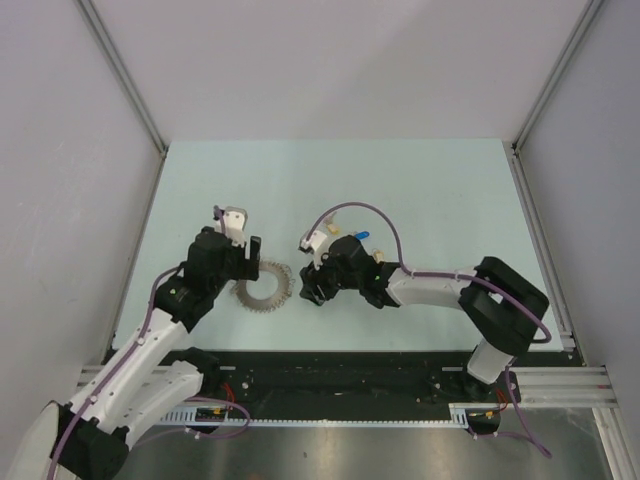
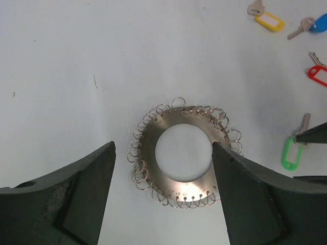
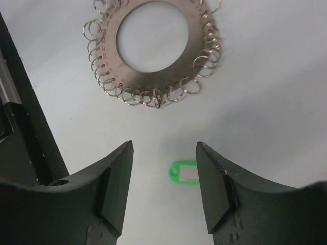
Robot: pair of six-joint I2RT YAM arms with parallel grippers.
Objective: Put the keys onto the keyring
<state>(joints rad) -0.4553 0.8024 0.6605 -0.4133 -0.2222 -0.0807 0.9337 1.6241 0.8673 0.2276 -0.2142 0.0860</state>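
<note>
The keyring (image 1: 262,285) is a flat silver disc with a wide hole and many small wire loops round its edge, lying on the table. In the left wrist view it (image 2: 176,182) lies flat between and below the tips of my open left gripper (image 2: 163,148), nearer the right finger. My open, empty right gripper (image 3: 164,153) hovers over a green-tagged key (image 3: 184,172), which lies close to its right finger, with the keyring (image 3: 153,81) just beyond. The left wrist view also shows the green-tagged key (image 2: 291,153) and the yellow (image 2: 269,21), blue (image 2: 321,23) and red (image 2: 318,75) tagged keys.
Both grippers (image 1: 250,260) (image 1: 313,285) meet near the table's middle, either side of the keyring. A blue tag (image 1: 362,236) peeks out behind the right wrist. Grey walls and metal rails (image 1: 130,90) bound the pale table. A black rail (image 1: 330,370) runs along the near edge.
</note>
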